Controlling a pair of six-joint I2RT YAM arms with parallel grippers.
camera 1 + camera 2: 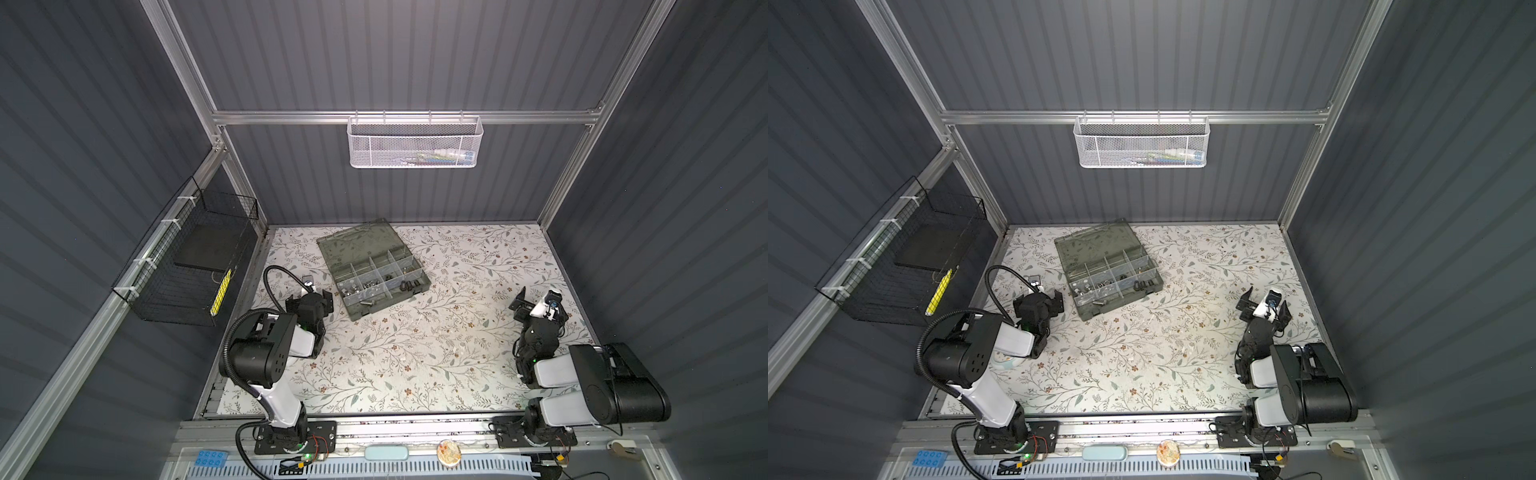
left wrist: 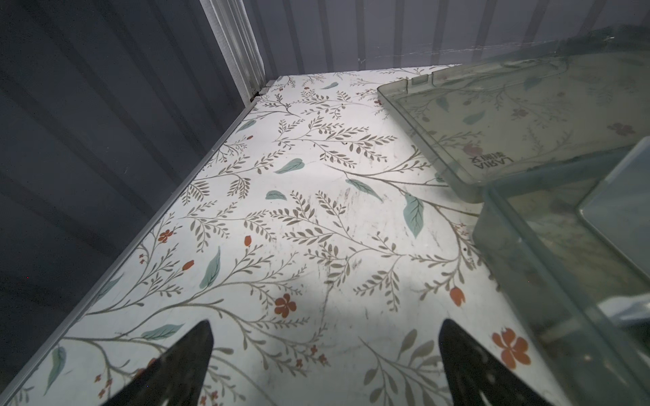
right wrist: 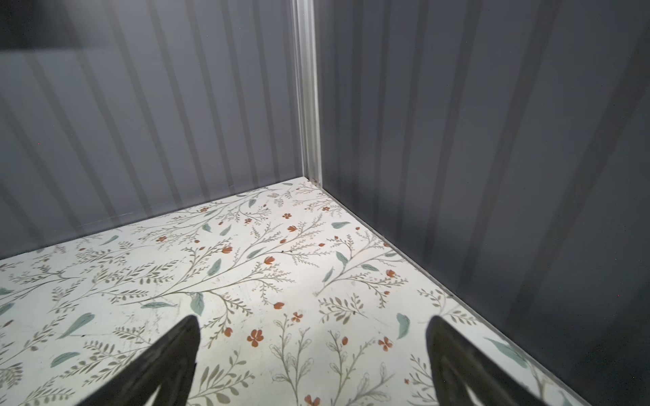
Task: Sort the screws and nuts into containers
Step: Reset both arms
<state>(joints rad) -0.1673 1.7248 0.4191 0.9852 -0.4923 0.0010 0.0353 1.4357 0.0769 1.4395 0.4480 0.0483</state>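
Observation:
A grey-green organizer case point(image 1: 390, 306) lies open at the back of the floral table, its smoky lid point(image 1: 357, 241) folded flat behind it. Its containers point(image 1: 362, 266) are parted by pale dividers. Shiny silver nuts and screws point(image 1: 356, 289) sit in the near-left compartments, and dark screws point(image 1: 409, 286) in a near-right one; in a top view they show again as silver pieces point(image 1: 1084, 289) and dark pieces point(image 1: 1142, 284). My left gripper point(image 1: 309, 298) point(image 2: 325, 321) stands open just left of the case wall point(image 2: 510, 246), holding nothing. My right gripper point(image 1: 539, 306) point(image 3: 313, 316) is open over bare table at the right.
A white mesh basket point(image 1: 413, 143) hangs on the back wall. A black wire basket point(image 1: 187, 266) is fixed to the left wall. Dark corrugated walls close in three sides of the table point(image 1: 415, 357). Small items lie on the front rail point(image 1: 449, 452).

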